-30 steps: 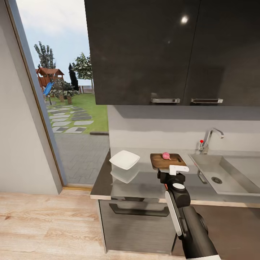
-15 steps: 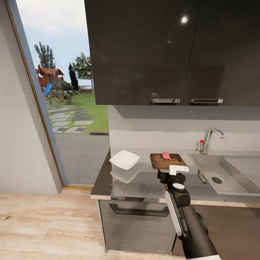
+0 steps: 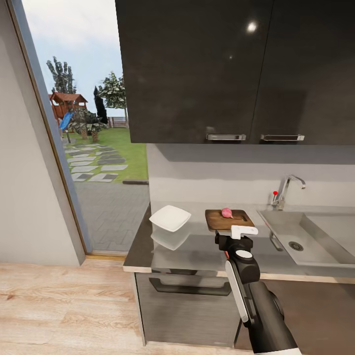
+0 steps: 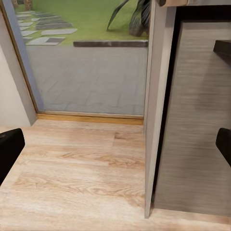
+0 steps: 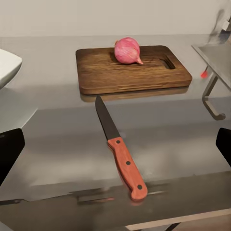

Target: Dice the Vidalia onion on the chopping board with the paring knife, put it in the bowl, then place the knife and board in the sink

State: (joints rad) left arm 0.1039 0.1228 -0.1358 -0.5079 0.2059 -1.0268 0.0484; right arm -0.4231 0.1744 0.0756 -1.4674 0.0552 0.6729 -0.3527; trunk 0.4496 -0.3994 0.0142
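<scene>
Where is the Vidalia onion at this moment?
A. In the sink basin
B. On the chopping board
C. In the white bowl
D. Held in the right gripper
B: the Vidalia onion rests on the chopping board near its slot handle, while the paring knife lies on the countertop in front of the board.

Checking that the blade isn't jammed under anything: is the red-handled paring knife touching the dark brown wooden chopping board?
Apart. The right wrist view shows the red-handled paring knife lying on the glossy grey countertop, with a strip of bare countertop between its tip and the dark brown wooden chopping board.

Dark wall cabinets point(image 3: 236, 69), garden doorway point(image 3: 88, 133), wooden floor point(image 3: 59, 305)
</scene>
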